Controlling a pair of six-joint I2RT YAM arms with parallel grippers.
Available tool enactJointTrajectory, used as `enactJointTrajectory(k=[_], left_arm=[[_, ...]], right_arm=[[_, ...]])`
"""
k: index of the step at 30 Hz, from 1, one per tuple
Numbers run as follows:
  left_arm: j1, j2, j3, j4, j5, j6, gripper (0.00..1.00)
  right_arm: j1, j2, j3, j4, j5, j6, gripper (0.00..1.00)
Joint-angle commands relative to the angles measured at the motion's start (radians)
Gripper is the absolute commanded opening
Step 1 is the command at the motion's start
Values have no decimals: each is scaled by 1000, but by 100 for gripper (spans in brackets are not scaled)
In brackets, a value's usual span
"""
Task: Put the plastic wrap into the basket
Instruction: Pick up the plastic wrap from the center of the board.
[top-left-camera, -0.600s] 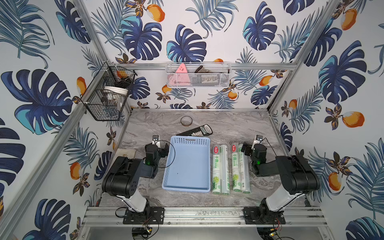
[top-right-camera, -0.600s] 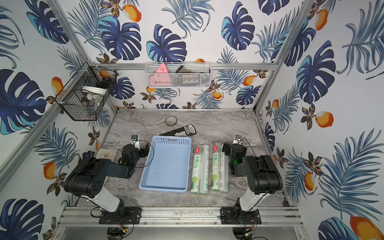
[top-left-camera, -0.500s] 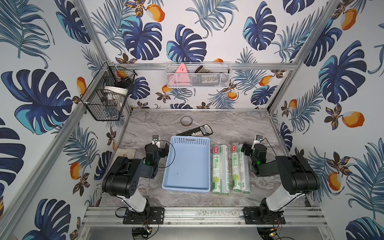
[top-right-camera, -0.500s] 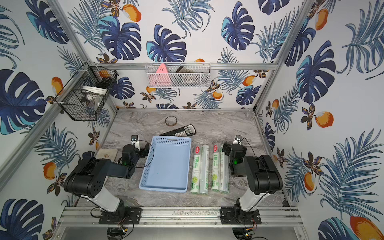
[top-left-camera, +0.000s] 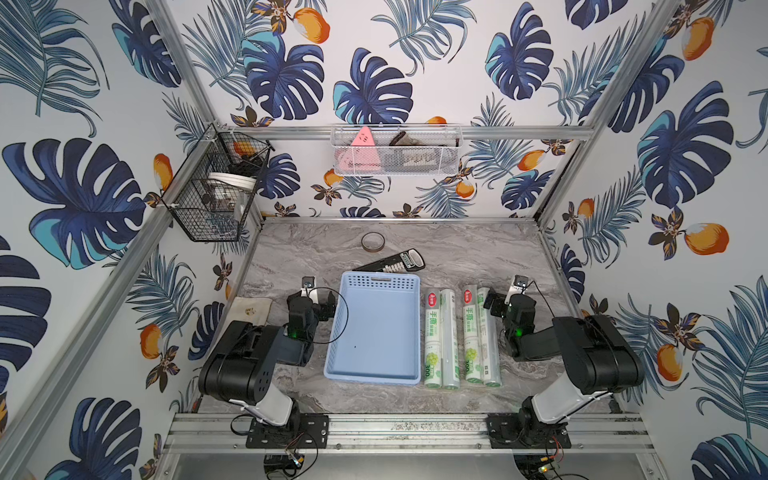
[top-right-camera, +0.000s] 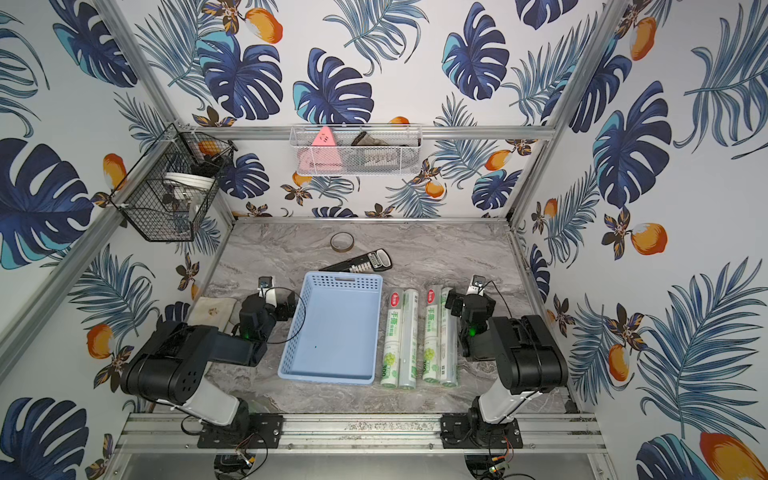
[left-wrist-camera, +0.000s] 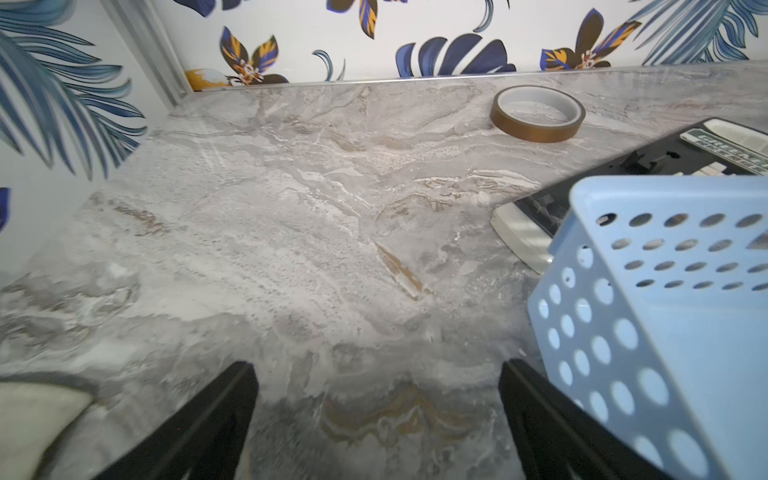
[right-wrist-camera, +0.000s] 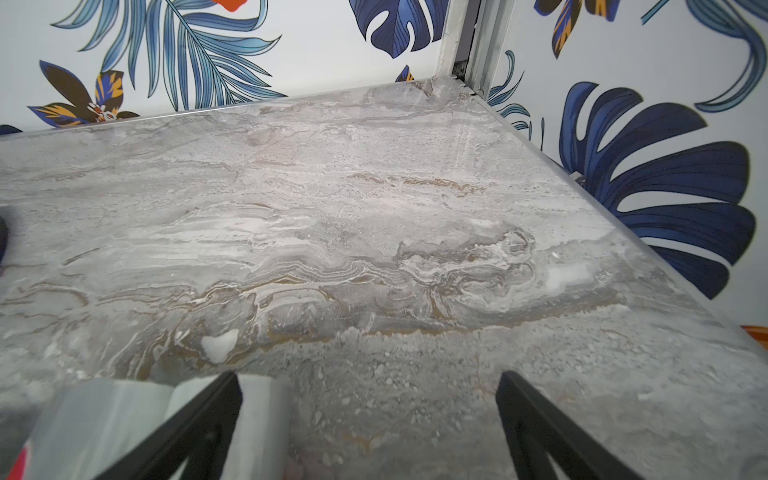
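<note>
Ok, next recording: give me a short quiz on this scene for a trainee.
1. How many rolls of plastic wrap lie on the table?
2. True or false: the basket already holds a roll.
3. The right tool is: A) open, B) shut on a roll, C) inside the basket.
Key: 1 four; 2 false; 3 A.

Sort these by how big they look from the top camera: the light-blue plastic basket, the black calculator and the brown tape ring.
In a top view, largest to smallest:
1. light-blue plastic basket, clearly the biggest
2. black calculator
3. brown tape ring
</note>
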Motion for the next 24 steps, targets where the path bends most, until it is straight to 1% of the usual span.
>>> enactJointTrajectory(k=[1,3,5,6,7,8,10,12,14,15,16,18,19,20,21,24], left_arm=[[1,-85,-17,35,-68,-24,99],[1,-176,2,-82,-72,-19,99],[1,-271,3,-158,-87,-29,99],[1,-326,6,-204,-104,-51,99],[1,-384,27,-287,-138,-93,99],[0,-430,53,-373,-160,-120,99],[1,-508,118,-550,-162,-152,99],[1,-547,171,-669,-193,-238,99],[1,-563,224,-802,-250,-351,99],[1,-563,255,-876,-272,-426,99],[2,-562,287,-941,-250,-464,99],[1,-546,325,-987,-117,-456,99],[2,-535,343,-1011,-58,-470,99],[2,-529,356,-1033,-30,-489,99],[2,-523,364,-1050,-12,-525,99],[3,-542,379,-1120,-3,-635,99]], right_arm=[[2,-46,-17,78,25,-2,100],[2,-107,-10,-6,60,20,100],[2,-192,27,-168,80,44,100],[2,-237,61,-287,93,70,100],[2,-276,95,-408,102,93,100],[2,-306,125,-495,139,112,100],[0,-368,212,-719,204,228,100],[0,-404,289,-896,207,287,100],[0,-423,396,-1139,205,414,100],[-2,-425,444,-1247,180,491,100],[-8,-429,481,-1320,83,494,100],[-9,-446,495,-1343,-136,447,100],[-9,-456,493,-1350,-230,436,97],[-9,-466,493,-1359,-307,427,94],[-8,-477,496,-1382,-373,420,94],[-5,-494,500,-1425,-575,440,89]])
